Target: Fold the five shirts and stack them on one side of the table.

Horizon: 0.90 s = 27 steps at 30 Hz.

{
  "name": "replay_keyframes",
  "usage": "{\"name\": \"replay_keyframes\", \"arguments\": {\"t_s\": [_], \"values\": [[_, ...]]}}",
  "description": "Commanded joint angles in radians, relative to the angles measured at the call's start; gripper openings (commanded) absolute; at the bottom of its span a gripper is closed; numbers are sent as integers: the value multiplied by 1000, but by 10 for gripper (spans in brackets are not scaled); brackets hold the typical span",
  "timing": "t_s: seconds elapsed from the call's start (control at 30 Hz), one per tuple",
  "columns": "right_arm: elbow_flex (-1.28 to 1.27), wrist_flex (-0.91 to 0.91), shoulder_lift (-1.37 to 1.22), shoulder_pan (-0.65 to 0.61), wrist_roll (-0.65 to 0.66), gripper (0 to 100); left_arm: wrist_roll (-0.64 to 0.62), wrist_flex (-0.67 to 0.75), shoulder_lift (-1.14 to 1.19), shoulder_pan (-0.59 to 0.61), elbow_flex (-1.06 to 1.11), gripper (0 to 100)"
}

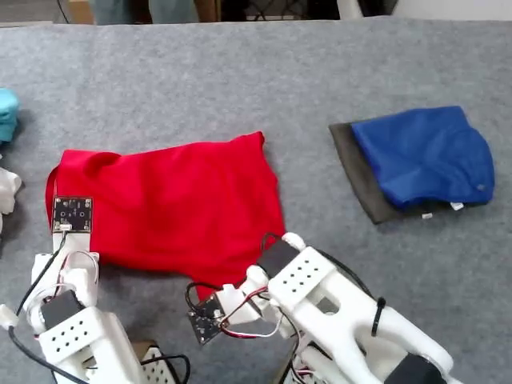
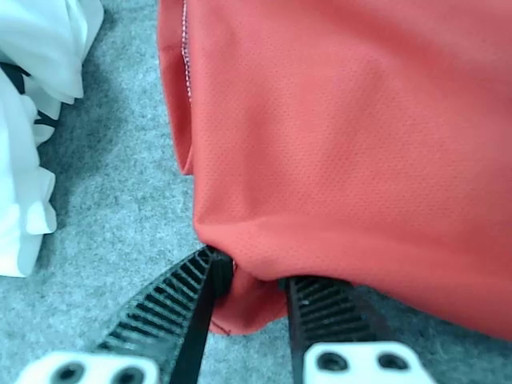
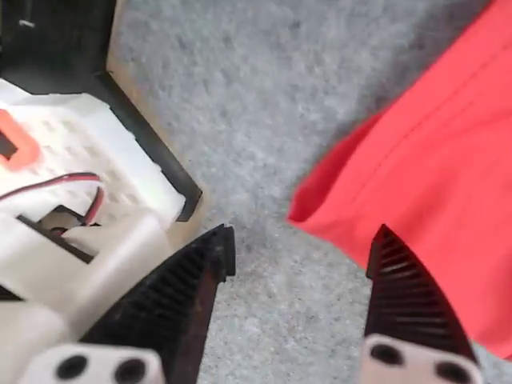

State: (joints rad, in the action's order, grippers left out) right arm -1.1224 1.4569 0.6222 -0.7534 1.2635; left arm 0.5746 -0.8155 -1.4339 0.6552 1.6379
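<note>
Fabric of the red shirt (image 2: 360, 144) looks light, limp and slippery; the left pincer (image 2: 252, 272) nips one corner between its tips, and the open right pincer (image 3: 304, 234) should take the corner just ahead.

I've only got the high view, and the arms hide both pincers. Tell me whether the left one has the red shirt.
Observer: Yes. The left pincer is shut on a fold at the edge of the red shirt.
Operator: Now report the right one.
Observer: The right pincer is open above the table. A shirt corner lies between its fingers, not gripped.
</note>
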Motion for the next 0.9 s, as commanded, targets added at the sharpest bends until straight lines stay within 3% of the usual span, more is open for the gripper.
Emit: {"name": "replay_keyframes", "arguments": {"t_s": [0.0, 0.2, 0.47, 0.87], "values": [[12, 8, -2, -9, 8, 275, -5, 17, -8, 8, -4, 122], [5, -8, -8, -12, 12, 275, -5, 17, -8, 8, -4, 122], [-59, -121, -8, -132, -66, 275, -5, 17, -8, 8, -4, 122], [-58, -110, -2, -15, -68, 267, -5, 17, -8, 8, -4, 122]]}}
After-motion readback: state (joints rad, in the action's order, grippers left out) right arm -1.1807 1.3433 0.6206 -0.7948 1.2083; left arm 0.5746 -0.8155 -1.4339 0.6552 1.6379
